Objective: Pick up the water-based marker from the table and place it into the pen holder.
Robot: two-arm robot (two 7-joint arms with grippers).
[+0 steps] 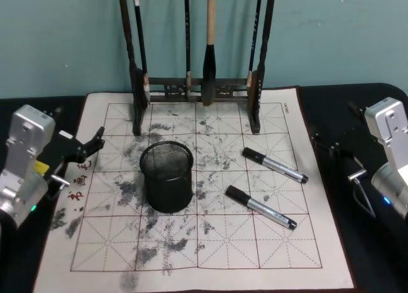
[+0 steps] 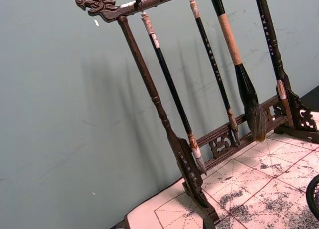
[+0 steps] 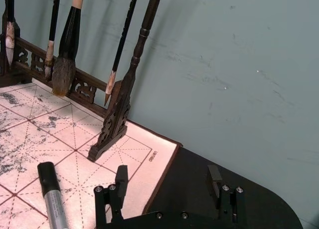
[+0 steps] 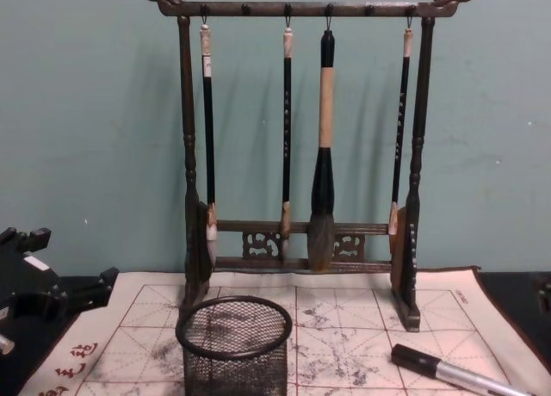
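From my station I saw the desk [image 1: 380, 265] carrying the stained mat [image 1: 210, 255], with the holder [image 1: 167, 194] standing upright a little left of the mat's middle. It looked empty through its mesh.

Two markers lay flat on the mat toward the desk's right edge, apart from each other and from the holder. The near marker [image 1: 260, 207] was just right of the holder, the far marker [image 1: 274, 165] a grid square closer to the rack. Both pointed their black caps toward the holder.

The rack [image 1: 197, 84] stood along the mat's far edge, with four brushes [image 4: 321, 155] hanging from its bar.

The left jaws hovered over the mat's left edge, level with the holder, parted and gripping nothing. The right jaws hung over bare desk beside the mat's right edge. My right wrist view showed them spread wide and empty, with one marker's cap on the mat nearby.
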